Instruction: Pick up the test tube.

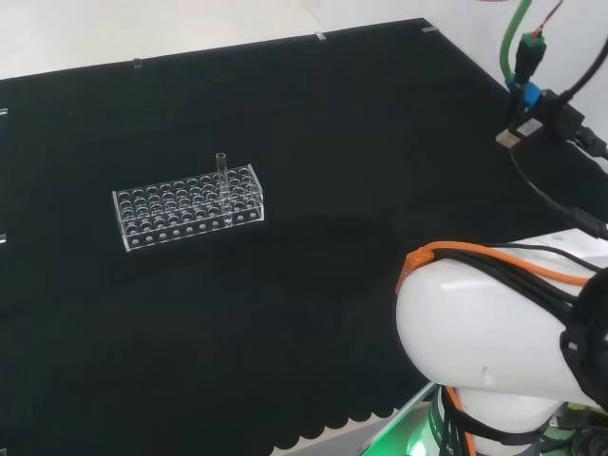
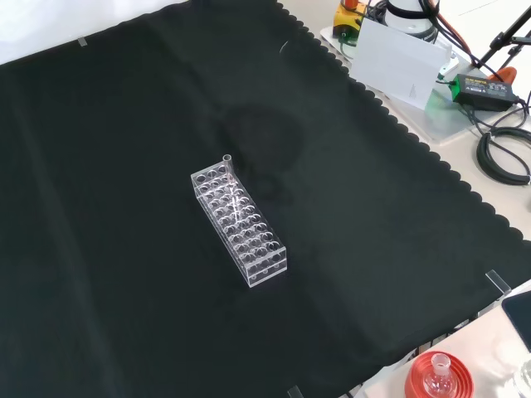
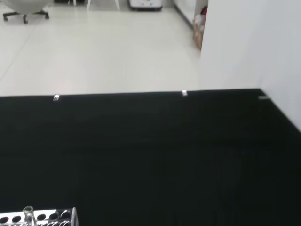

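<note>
— Head view: we see the test tube (image 1: 221,177) upright in a clear rack (image 1: 188,206) on the black surface (image 1: 313,313), near the rack's right end.
— Front view agrees: we find it at the rack's far end. Fingers?
— We cannot tell their state.

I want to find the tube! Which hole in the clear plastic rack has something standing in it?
A hole near one end of the clear plastic rack: the clear glass test tube stands upright there, poking above the rim. Other holes look empty.
</note>
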